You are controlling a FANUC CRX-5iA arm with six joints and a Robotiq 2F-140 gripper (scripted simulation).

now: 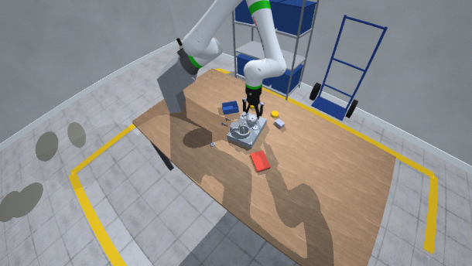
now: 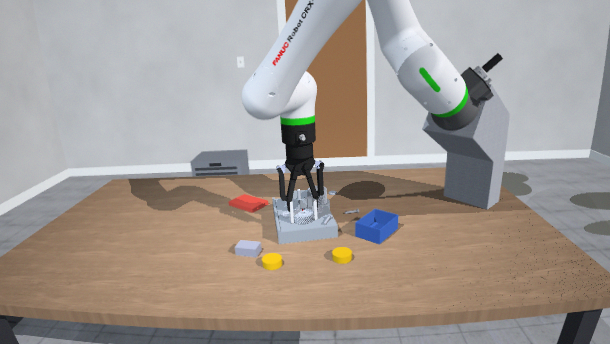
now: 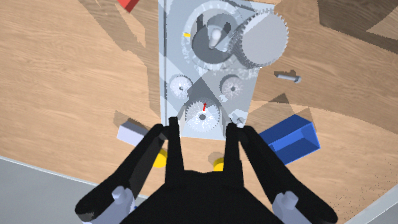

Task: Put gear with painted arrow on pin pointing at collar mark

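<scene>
The grey timing case [image 3: 207, 65] lies on the wooden table and also shows in the exterior and top views [image 2: 305, 225] [image 1: 246, 131]. At its far end in the wrist view the pin [image 3: 215, 36] stands inside a round collar with a small yellow mark on its left rim. A large gear [image 3: 265, 37] meshes beside the collar. Two small gears [image 3: 180, 86] [image 3: 231, 87] sit mid-case. The loose gear with the red arrow [image 3: 202, 116] sits low at the near end of the case. My gripper [image 3: 202, 112] points straight down and is open around this gear, one finger on each side [image 2: 301, 214].
A blue bin [image 2: 376, 225] stands right of the case, with a loose bolt [image 3: 287, 76] near it. Two yellow discs [image 2: 272, 261] [image 2: 342, 255] and a grey block [image 2: 248, 248] lie in front. A red block [image 2: 248, 202] lies behind on the left. The arm's grey pedestal [image 2: 475, 150] stands at the right.
</scene>
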